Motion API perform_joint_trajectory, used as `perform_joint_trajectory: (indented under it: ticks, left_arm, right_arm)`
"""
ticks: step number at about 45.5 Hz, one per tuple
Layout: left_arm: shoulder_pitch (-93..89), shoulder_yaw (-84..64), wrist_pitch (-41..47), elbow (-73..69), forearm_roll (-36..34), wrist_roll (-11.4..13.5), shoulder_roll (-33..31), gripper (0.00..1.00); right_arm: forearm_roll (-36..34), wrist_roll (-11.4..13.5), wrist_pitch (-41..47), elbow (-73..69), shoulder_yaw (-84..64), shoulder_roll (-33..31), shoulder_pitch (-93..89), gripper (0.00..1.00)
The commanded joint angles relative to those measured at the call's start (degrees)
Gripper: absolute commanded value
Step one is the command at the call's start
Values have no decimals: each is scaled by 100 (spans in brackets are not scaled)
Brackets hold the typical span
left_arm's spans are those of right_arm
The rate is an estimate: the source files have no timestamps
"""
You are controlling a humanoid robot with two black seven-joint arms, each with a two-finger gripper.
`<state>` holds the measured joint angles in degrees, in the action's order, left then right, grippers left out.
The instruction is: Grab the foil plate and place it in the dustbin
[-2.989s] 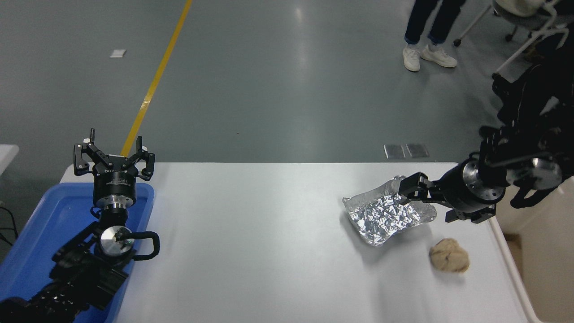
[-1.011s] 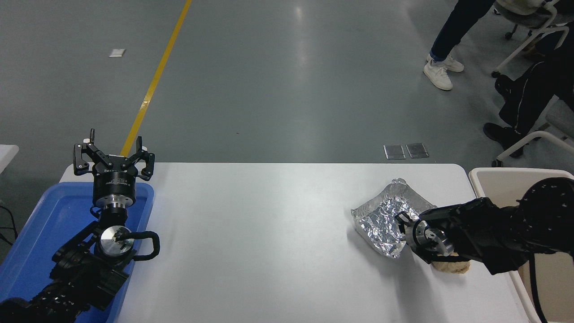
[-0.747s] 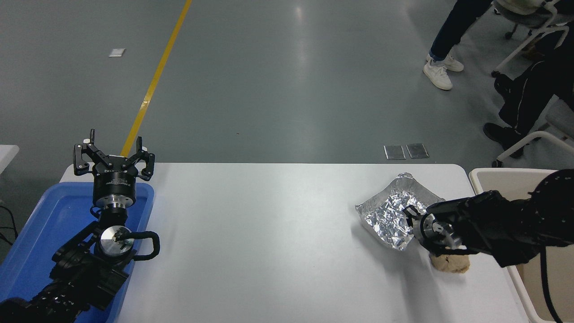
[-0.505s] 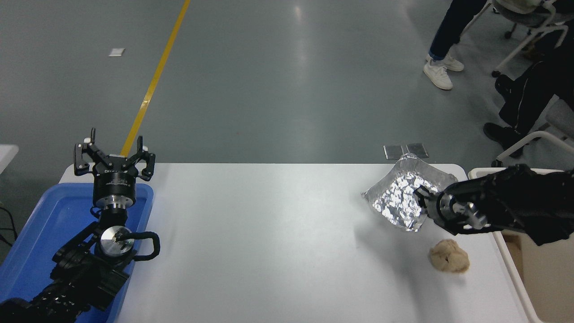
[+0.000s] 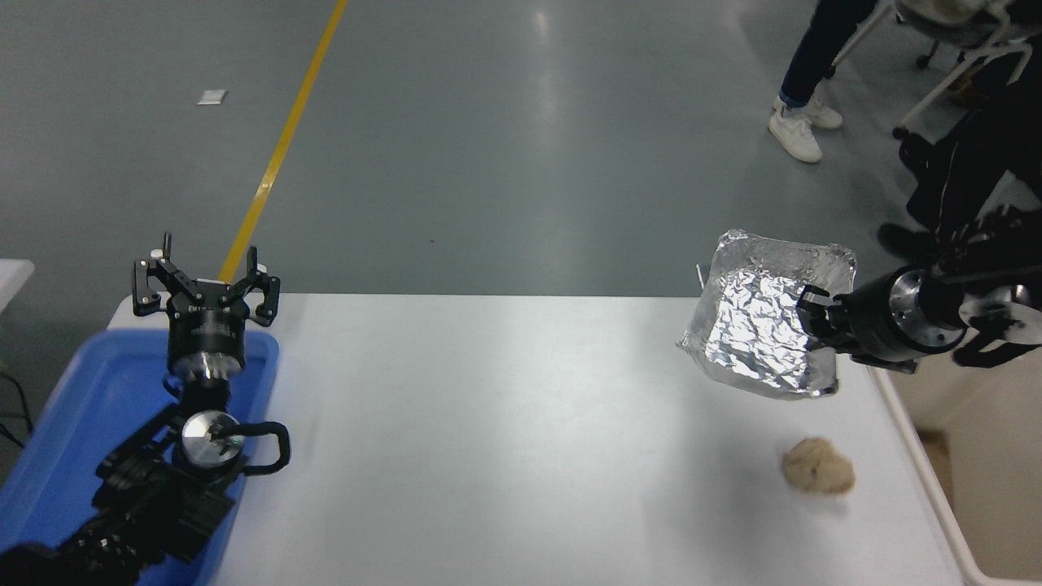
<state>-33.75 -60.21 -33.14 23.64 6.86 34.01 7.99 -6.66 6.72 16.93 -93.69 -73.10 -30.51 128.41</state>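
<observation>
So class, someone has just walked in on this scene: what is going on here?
The robot's right gripper is shut on the right edge of the foil plate and holds it in the air, tilted on edge, above the white table near its right end. The cream dustbin stands just past that end, so the plate is not yet in it. A crumpled tan paper ball lies on the table. The left gripper is open, parked over the blue tray.

From my seat, taking the table [image 5: 488, 423] as landmark, the foil plate [image 5: 761, 325] hangs above its far right corner, the paper ball [image 5: 818, 476] lies on it nearer me, and the tray [image 5: 49, 439] sits at its left edge.
</observation>
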Motion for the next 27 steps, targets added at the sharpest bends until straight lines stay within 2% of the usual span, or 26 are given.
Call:
perform_joint_trajectory:
  ticks: [1,11,27]
  left_arm:
    - [0,0,0,0,0,0,1,99]
    - [0,0,0,0,0,0,1,99]
    - [0,0,0,0,0,0,1,99]
  right_arm:
    - [121,-13,1462,-422,-512,-60,1792,0]
    - [130,-22,2332,-431,-793,-96,2663,0]
    - [262,-13,1999,16,-925,-192,1909,0]
